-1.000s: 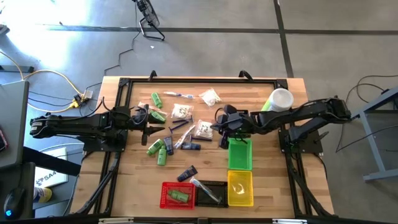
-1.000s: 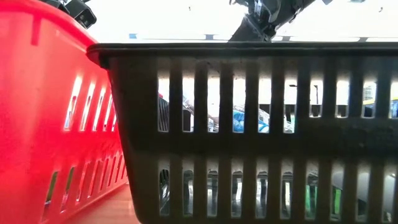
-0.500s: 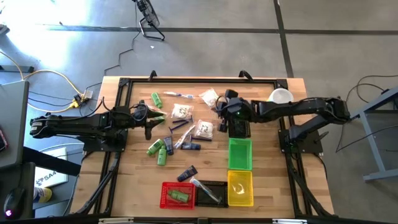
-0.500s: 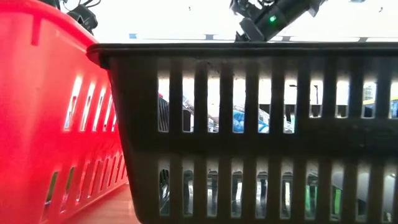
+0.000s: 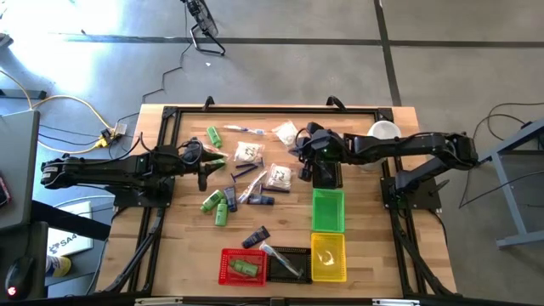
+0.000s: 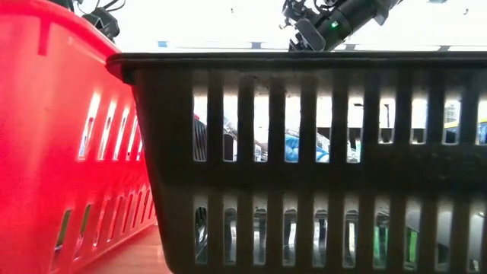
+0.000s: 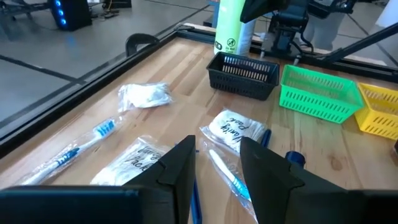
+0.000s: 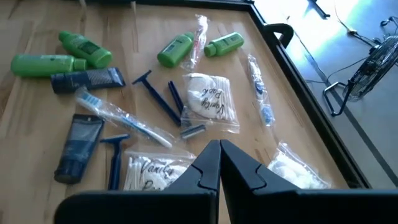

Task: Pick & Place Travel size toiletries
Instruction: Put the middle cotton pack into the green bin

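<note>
R gripper (image 5: 299, 151) sits over the far-centre of the table (image 5: 365, 255), fingers pressed together w/ nothing between them, just beside a white packet (image 5: 287, 133) and above the vanity-pack packet (image 5: 277, 177); its wrist view shows the closed tips (image 8: 219, 163) over the scattered toiletries. L gripper (image 5: 204, 172) hangs at the left side of the pile, jaws partly apart, nothing visibly held; in its wrist view the two fingers (image 7: 180, 168) stand w/ a gap, a clear-wrapped toothbrush (image 7: 225, 175) and packets on the wood beyond. Toiletries mostly lie loose mid-table: green bottles (image 5: 214, 206), a navy tube (image 5: 230, 198), blue razors (image 8: 158, 99), toothbrush near the far edge (image 5: 246, 129). Some already in baskets: green bottle in the red basket (image 5: 229, 274), wrapped item in the black basket (image 5: 297, 253), something pale in the yellow basket (image 5: 328, 274). Green basket (image 5: 327, 225) sits just behind the yellow one. White cup (image 5: 384, 131) near R arm. Low view is filled by red and black basket walls.
</note>
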{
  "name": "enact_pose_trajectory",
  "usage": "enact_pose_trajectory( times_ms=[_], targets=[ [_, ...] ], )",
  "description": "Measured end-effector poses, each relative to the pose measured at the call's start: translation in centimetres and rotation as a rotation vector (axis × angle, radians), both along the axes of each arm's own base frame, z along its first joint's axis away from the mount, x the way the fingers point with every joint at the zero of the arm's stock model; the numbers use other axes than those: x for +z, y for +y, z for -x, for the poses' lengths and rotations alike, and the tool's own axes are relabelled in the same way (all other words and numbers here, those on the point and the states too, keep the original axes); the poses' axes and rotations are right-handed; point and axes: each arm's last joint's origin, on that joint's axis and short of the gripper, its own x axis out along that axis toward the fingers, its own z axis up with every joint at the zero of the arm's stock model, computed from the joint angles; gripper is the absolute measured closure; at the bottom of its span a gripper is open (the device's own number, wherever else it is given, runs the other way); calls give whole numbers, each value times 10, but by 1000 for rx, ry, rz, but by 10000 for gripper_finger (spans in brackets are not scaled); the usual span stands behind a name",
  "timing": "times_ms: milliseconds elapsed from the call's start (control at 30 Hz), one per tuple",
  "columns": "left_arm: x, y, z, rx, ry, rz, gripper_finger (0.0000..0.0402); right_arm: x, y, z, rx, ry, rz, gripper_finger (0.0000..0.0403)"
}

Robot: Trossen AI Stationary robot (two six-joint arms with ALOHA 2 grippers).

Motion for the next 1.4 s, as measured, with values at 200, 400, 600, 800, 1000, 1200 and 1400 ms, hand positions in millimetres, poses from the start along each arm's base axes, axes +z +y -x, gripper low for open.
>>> enact_pose_trajectory(
  times_ms=[200, 400, 600, 800, 1000, 1200, 1400],
  targets=[
    [-5, 1, -4, 37, 18, 85, 242, -1, 0, 1, 17, 24, 20, 401],
    [-11, 3, -11, 122, 34, 170, 180, -1, 0, 1, 16, 24, 22, 401],
    [-14, 3, -14, 108, 52, 187, 159, -1, 0, 1, 17, 25, 24, 400],
    [-14, 4, -14, 147, 8, 288, 158, -1, 0, 1, 18, 25, 25, 400],
    [-13, 5, -14, 249, -86, 481, 158, -1, 0, 0, 17, 18, 25, 400],
    [-17, 17, -14, 345, -99, 533, 158, -1, 0, 0, 17, 17, 26, 400],
    [-24, 33, -16, 368, -55, 603, 158, -1, 0, 0, 17, 17, 26, 400]
  ],
)
